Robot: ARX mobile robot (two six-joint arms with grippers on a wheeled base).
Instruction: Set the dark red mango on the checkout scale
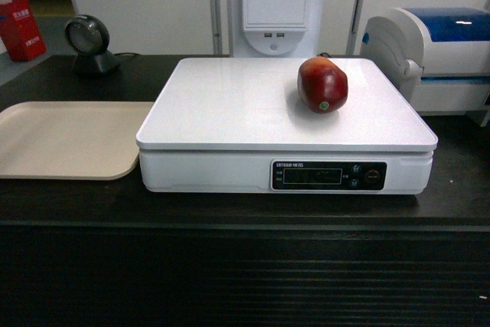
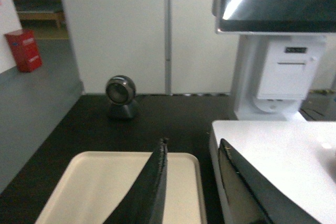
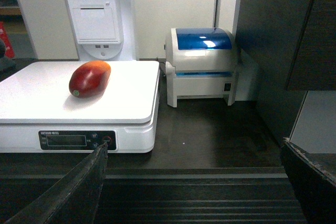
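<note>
So the dark red mango (image 1: pixel 322 84) is sitting on the scale (image 1: pixel 230 105), lying on its side at roughly the 2 o'clock part of the platter, greenish stem spot facing the robot. Nothing is touching it. The scale itself is on the dark tabletop (image 1: pixel 69 201) of the checkout, with a beige tray (image 1: pixel 69 139) just beside it at 9 o'clock and a white-and-blue printer (image 3: pixel 202 64) off at 3 o'clock. Looks to me like the job is basically done.

Both grippers are off the fruit. The right gripper (image 3: pixel 194 182) is spread wide and empty, hanging low in front of the counter edge. The left gripper (image 2: pixel 191 182) is parted too, holding nothing, held back short of the tray and scale.

On handling: I'd guess the mango is firm but bruisable, fairly hefty for its size, and that glossy skin plus the oval shape means it can slip or roll on the smooth platter. If it needed a regrip, I'd go across the fat middle, gentle squeeze, not the tapered ends.
</note>
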